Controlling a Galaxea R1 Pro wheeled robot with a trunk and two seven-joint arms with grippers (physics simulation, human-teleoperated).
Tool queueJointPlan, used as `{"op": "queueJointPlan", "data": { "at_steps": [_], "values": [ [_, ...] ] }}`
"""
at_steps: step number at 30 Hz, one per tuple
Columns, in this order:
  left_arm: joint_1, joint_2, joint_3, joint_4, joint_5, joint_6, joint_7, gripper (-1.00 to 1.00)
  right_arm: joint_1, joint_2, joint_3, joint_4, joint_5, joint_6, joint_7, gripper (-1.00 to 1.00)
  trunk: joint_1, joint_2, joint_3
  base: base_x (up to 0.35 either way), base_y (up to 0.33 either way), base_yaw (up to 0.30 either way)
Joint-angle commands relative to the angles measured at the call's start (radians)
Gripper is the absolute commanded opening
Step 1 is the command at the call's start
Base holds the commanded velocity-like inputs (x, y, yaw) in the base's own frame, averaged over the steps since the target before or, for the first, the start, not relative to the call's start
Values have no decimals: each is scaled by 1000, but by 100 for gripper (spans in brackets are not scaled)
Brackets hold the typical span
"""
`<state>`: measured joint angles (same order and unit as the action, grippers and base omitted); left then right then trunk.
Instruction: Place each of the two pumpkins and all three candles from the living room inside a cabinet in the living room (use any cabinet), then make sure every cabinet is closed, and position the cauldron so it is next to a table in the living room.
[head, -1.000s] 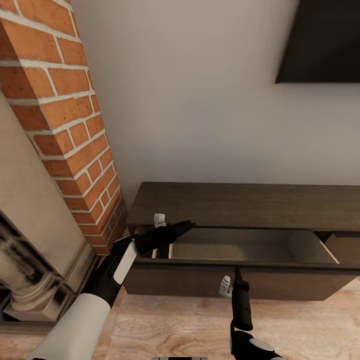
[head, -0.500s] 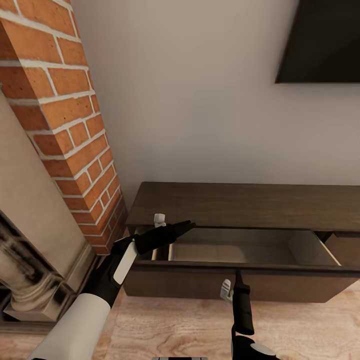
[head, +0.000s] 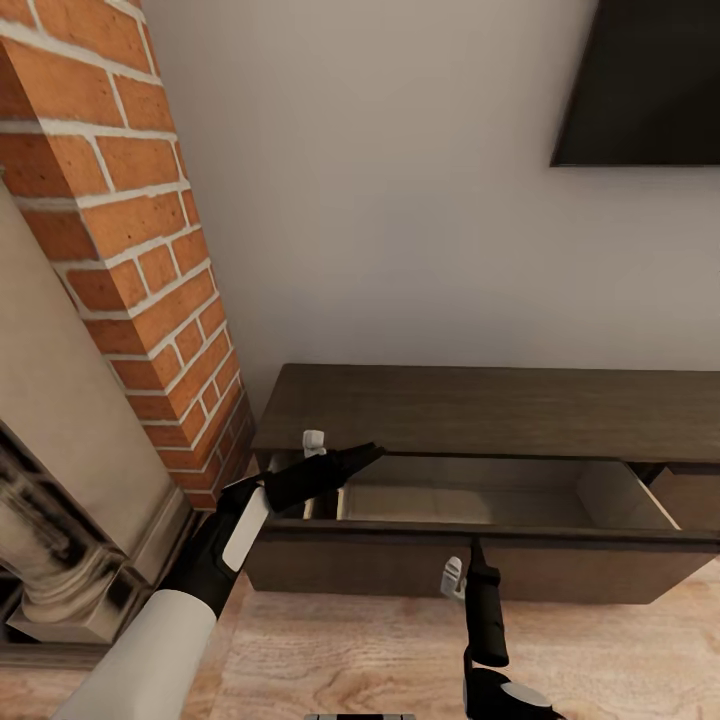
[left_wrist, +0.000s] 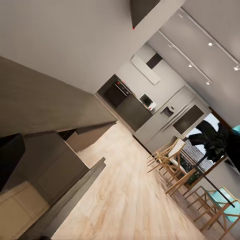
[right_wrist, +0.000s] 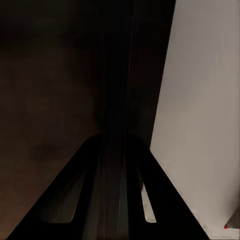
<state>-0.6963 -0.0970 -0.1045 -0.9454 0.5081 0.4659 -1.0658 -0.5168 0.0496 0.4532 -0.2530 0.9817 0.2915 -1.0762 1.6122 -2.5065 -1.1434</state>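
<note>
Cabinet (head: 480, 410) cut off at right edge

Matt dark-brown wood cabinet (head: 480, 410), paler smooth drawer lining, rough red brick pillar (head: 130, 230), light wood-grain floor (head: 340, 650).

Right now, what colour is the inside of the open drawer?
Pale beige inside the drawer, against the dark-brown cabinet; head view shows it best.
</note>
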Motion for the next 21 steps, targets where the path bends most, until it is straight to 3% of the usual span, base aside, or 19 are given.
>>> {"op": "queueJointPlan", "data": {
  "at_steps": [1, 5, 19, 20, 21],
  "values": [
    [0, 2, 6, 1, 0, -3, 0, 100, 1, 2, 5, 1, -2, -5, 6, -100, 0, 0, 0, 0, 0, 0],
    [0, 5, 22, 3, 1, -21, 0, 100, 3, 1, 1, 1, -4, -1, 5, -100, 0, 0, 0, 0, 0, 0],
    [0, 6, 24, 4, 2, -23, 0, 100, 9, 0, 8, 1, -4, 9, -3, -100, 0, 0, 0, -43, 0, 0],
    [0, 6, 25, 4, 2, -23, 0, 100, 9, 0, 8, 1, -5, -53, 17, -100, 0, 0, 0, -16, 0, 0],
    [0, 6, 26, 4, 3, -23, 0, 100, 9, -1, 8, 1, -5, -53, 17, -100, 0, 0, 0, -10, 0, 0]
  ]
}}
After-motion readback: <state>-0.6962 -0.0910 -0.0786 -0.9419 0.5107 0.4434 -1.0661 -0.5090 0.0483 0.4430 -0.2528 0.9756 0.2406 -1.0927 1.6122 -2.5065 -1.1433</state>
